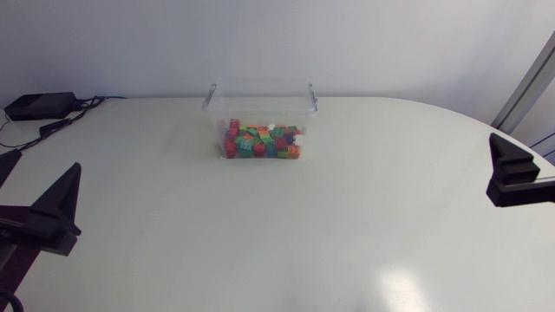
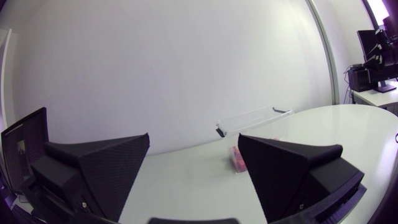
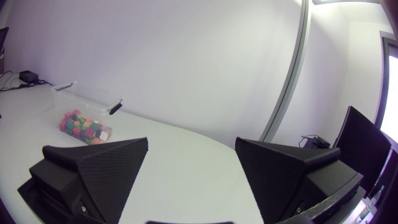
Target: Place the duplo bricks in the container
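Note:
A clear plastic container [image 1: 260, 104] stands at the back middle of the white table, and a heap of duplo bricks [image 1: 262, 141] in red, green, blue and orange lies inside it. My left gripper [image 1: 48, 212] hovers at the table's left edge, fingers open and empty. At the right edge hovers my right gripper [image 1: 513, 172], also open and empty. In the left wrist view my left gripper [image 2: 193, 165] is wide open, and the container [image 2: 252, 119] is far ahead. The right wrist view has my right gripper [image 3: 191, 168] open, with the container [image 3: 87, 99] and the bricks [image 3: 84, 127] ahead beyond one finger.
A black box [image 1: 39, 105] with cables [image 1: 61, 124] lies at the table's far left corner. The table [image 1: 286, 234] has no loose bricks on it.

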You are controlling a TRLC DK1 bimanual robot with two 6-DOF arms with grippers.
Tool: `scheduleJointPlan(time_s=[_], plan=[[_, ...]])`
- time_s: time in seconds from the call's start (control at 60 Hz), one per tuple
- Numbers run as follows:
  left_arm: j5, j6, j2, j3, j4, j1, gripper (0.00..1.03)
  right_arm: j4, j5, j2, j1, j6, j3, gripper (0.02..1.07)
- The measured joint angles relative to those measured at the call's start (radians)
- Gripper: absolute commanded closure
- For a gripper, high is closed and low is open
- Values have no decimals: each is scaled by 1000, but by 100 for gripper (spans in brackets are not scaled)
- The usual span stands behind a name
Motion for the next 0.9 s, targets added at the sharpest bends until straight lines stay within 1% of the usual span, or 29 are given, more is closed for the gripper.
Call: scheduleJointPlan(time_s=[0.083,0.233,0.9], plan=[[-1,-14,-8,-21,7,5,4,10,-16,-47,-22,1,-41,6],[-17,-46,-8,-70,29,5,4,42,-81,-94,-59,26,-132,6],[-77,-203,-8,-241,110,-9,4,241,-358,-303,-229,225,-494,6]])
